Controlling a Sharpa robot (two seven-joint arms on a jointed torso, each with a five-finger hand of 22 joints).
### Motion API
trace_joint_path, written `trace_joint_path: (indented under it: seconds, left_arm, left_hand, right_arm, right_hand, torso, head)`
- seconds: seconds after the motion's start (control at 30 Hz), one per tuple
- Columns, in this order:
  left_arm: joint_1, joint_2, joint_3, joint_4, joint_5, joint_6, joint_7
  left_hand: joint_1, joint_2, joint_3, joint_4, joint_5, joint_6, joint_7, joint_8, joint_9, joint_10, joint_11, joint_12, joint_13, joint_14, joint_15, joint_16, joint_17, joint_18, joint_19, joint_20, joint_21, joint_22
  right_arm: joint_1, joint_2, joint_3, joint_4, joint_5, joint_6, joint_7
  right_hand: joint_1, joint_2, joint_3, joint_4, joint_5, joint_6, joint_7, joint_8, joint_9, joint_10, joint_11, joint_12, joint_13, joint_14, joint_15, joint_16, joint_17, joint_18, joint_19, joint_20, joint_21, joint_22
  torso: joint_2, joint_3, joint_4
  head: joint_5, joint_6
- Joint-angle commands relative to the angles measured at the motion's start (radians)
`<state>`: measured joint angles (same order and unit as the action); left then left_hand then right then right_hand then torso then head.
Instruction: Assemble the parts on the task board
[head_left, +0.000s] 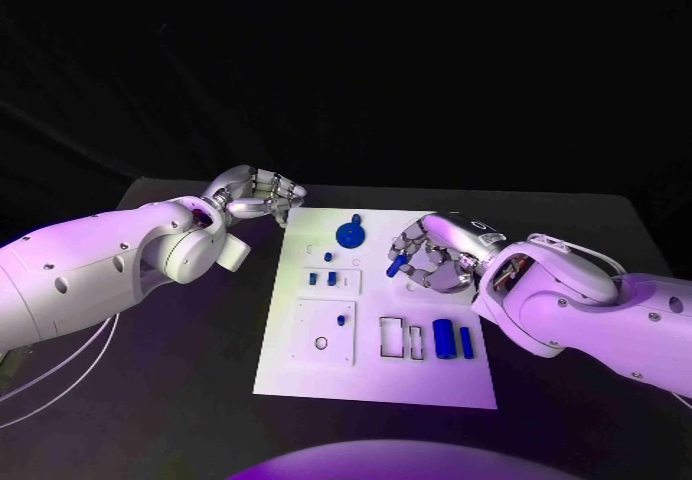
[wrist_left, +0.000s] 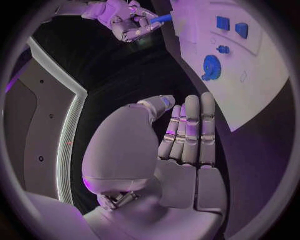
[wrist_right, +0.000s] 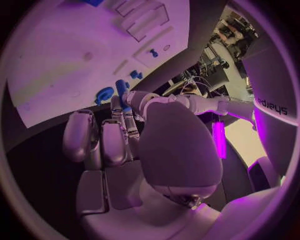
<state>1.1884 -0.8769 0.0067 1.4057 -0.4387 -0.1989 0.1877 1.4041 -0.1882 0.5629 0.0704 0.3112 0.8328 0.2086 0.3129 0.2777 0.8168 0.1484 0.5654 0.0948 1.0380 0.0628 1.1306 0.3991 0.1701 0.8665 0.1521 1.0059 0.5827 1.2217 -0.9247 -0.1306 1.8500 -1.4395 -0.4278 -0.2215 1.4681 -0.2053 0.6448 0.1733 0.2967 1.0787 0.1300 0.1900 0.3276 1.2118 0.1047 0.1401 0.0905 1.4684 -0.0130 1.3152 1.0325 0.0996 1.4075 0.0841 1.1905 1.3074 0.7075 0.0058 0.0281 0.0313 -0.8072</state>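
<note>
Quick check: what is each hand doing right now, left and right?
Left hand: holds nothing, fingers straight and close together, beside the task board.
Right hand: pinches a small blue part in its fingers above the board.

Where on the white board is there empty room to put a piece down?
The task board is bare along its near edge, below the square plate and the blue blocks. It is crowded mid-board, where the right hand holds a blue peg beside the blue gear.

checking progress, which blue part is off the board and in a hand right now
The slim blue peg, pinched in the right hand over the task board. The round blue gear and the other blue pieces sit on the board.
</note>
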Motion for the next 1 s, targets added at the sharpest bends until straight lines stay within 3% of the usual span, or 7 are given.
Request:
trace_joint_path:
  seconds: [0.03, 0.23, 0.53, 0.73, 1.0]
  left_arm:
    - [0.0, 0.004, 0.0, 0.0, 0.002, 0.016, 0.006]
    - [0.0, 0.009, 0.0, -0.005, 0.078, 0.027, 0.001]
    - [0.0, 0.017, 0.0, -0.007, 0.085, 0.023, -0.004]
    - [0.0, 0.021, 0.0, -0.007, 0.085, 0.024, -0.002]
    - [0.0, 0.023, 0.0, -0.007, 0.052, 0.023, -0.002]
  left_hand:
    - [-0.003, 0.005, -0.007, 0.001, 0.002, -0.006, 0.0, -0.002, 0.001, -0.007, -0.001, 0.005, 0.001, -0.002, 0.003, -0.001, 0.001, 0.015, -0.001, 0.007, -0.006, -0.001]
    - [-0.002, 0.005, -0.008, 0.001, 0.002, -0.005, 0.0, -0.001, 0.001, -0.008, -0.001, 0.005, 0.001, -0.002, 0.003, 0.0, 0.001, 0.015, 0.0, 0.007, -0.006, -0.001]
    - [-0.002, 0.005, -0.008, 0.0, 0.002, -0.005, 0.0, -0.001, 0.002, -0.008, -0.001, 0.006, 0.001, -0.002, 0.003, 0.0, 0.001, 0.015, 0.0, 0.007, -0.006, -0.001]
    - [-0.002, 0.005, -0.008, 0.0, 0.002, -0.005, 0.0, -0.001, 0.002, -0.008, -0.001, 0.006, 0.001, -0.002, 0.003, 0.0, 0.001, 0.015, 0.0, 0.007, -0.006, -0.001]
    - [-0.002, 0.005, -0.008, 0.0, 0.002, -0.005, 0.0, -0.001, 0.002, -0.008, -0.001, 0.006, 0.001, -0.002, 0.003, 0.0, 0.001, 0.015, 0.0, 0.007, -0.006, -0.001]
  right_arm:
    - [-0.001, 0.02, 0.0, 0.016, 0.065, -0.024, 0.036]
    - [-0.028, 0.092, -0.002, 0.017, 0.077, -0.028, 0.057]
    - [-0.094, 0.209, -0.006, -0.02, -0.025, -0.011, 0.124]
    - [-0.117, 0.24, -0.013, -0.046, -0.054, 0.017, 0.121]
    - [-0.135, 0.261, -0.018, -0.074, -0.091, 0.067, 0.083]
  right_hand:
    - [-0.011, -0.002, 0.004, -0.004, 0.001, 0.002, 0.001, 0.035, 0.044, 0.05, -0.043, -0.001, 0.001, 0.001, -0.006, 0.005, -0.001, -0.018, 0.007, 0.0, -0.002, 0.084]
    - [-0.013, 0.0, 0.008, -0.009, 0.001, -0.001, 0.002, 0.037, 0.047, 0.049, -0.043, -0.003, 0.001, 0.0, -0.006, 0.004, -0.003, -0.018, 0.006, 0.0, -0.006, 0.083]
    - [-0.018, -0.001, 0.012, -0.022, 0.001, -0.008, 0.004, 0.041, 0.051, 0.046, -0.041, -0.007, 0.003, -0.001, -0.005, 0.001, -0.008, -0.016, 0.002, 0.0, -0.013, 0.081]
    - [-0.018, -0.001, 0.013, -0.024, 0.001, -0.009, 0.004, 0.042, 0.052, 0.046, -0.041, -0.007, 0.003, -0.001, -0.004, 0.002, -0.007, -0.016, 0.002, 0.0, -0.012, 0.082]
    - [-0.022, -0.001, 0.013, -0.028, 0.0, -0.012, 0.006, 0.043, 0.054, 0.045, -0.04, -0.009, 0.003, -0.002, -0.004, 0.0, -0.011, -0.016, 0.001, 0.001, -0.015, 0.082]
  torso:
    - [0.001, 0.0012, -0.0008]
    - [0.002, 0.0028, -0.0006]
    - [0.003, 0.0, 0.0012]
    - [0.001, -0.0018, -0.0003]
    - [0.002, 0.0013, 0.0007]
  head:
    - [0.011, -0.002]
    - [0.034, -0.009]
    - [0.058, -0.019]
    - [0.072, -0.027]
    - [0.08, -0.032]
